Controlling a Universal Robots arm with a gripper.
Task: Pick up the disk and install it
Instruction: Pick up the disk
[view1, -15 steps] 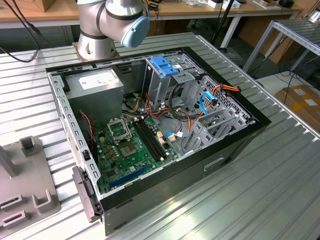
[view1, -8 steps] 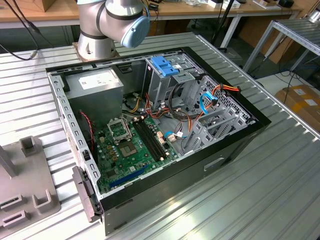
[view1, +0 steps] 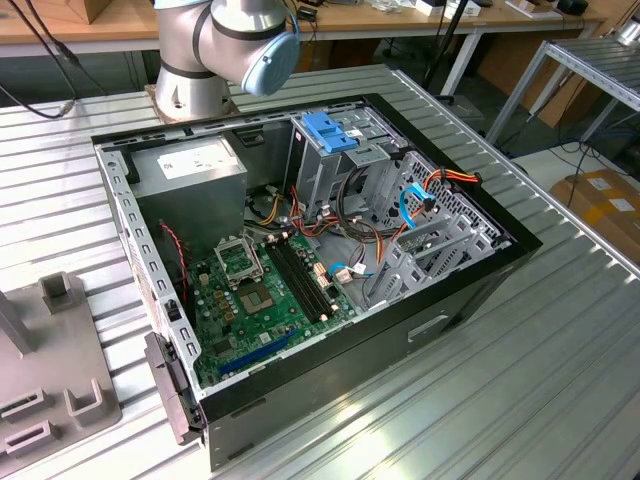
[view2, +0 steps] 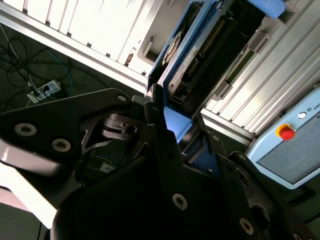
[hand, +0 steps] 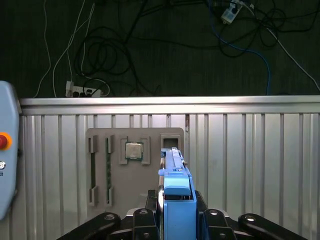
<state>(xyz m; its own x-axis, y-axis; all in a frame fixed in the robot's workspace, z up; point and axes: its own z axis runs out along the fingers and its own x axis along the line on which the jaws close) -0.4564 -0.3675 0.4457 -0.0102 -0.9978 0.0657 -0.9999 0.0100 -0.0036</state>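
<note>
Above the ribbed metal table, the disk is held edge-on in the gripper, as seen in both wrist views. The dark fingers are closed against the two sides of its blue carrier frame, one on each flank, with the drive's metal side exposed between the blue rails in the second wrist view. In the first wrist view the disk is lined up over a grey fixture tray, on which a square processor chip is seated; whether the disk's far end is touching the tray cannot be told. A pale pendant with a red button is seen beside the tray.

In the exterior view, the arm's base is mounted behind an open computer case laid on its side on the table. Inside it, a green motherboard, a grey power supply and a metal drive cage topped with a blue latch are exposed. The tray is set at the exterior view's left, well apart from the cage.
</note>
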